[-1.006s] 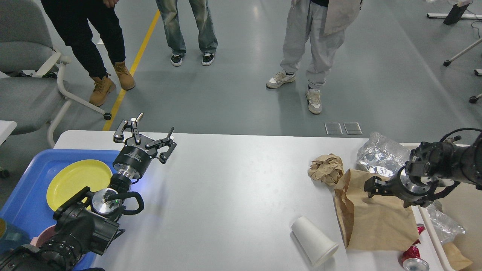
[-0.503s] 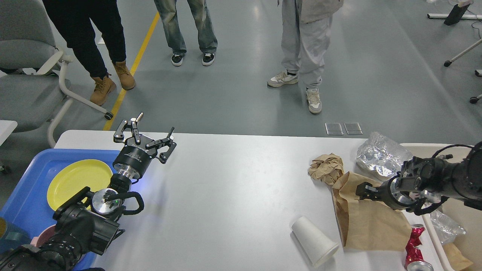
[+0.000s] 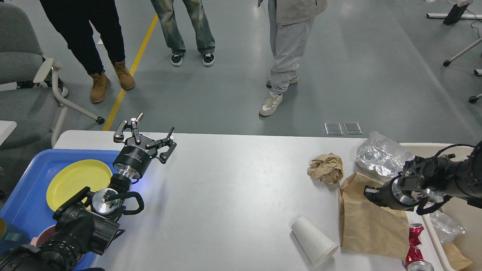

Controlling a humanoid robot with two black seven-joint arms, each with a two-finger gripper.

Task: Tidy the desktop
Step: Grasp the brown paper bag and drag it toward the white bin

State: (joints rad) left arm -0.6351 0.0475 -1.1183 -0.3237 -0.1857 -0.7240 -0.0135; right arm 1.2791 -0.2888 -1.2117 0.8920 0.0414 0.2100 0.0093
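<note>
Head view. The counter [image 3: 226,195], white and broad, fills the lower frame. Landmark: the flat brown paper bag [image 3: 371,226], lying toward the counter's right end.

Right gripper [image 3: 367,192] sits at the bag's upper edge, dark and seen end-on; I cannot tell whether its closed fingers are pinching the paper. Over the last second the bag's top edge has lifted and shifted and the gripper has lowered onto the bag and closed, so I judge a grasp or drag on the bag is under way.

Left of the bag: a tipped white paper cup [image 3: 314,241]. Beyond the bag: a crumpled brown paper ball [image 3: 327,168] and a crinkled foil wrapper [image 3: 380,155]. Right of the bag: a crushed red can [image 3: 416,250], then the beige bin [image 3: 463,210].

Far left of the bag: left gripper [image 3: 154,133], fingers spread wide, empty, unmoved, raised beside the blue tray [image 3: 22,195] with its yellow plate [image 3: 77,180].

Most litter remains out; tidying looks early.
</note>
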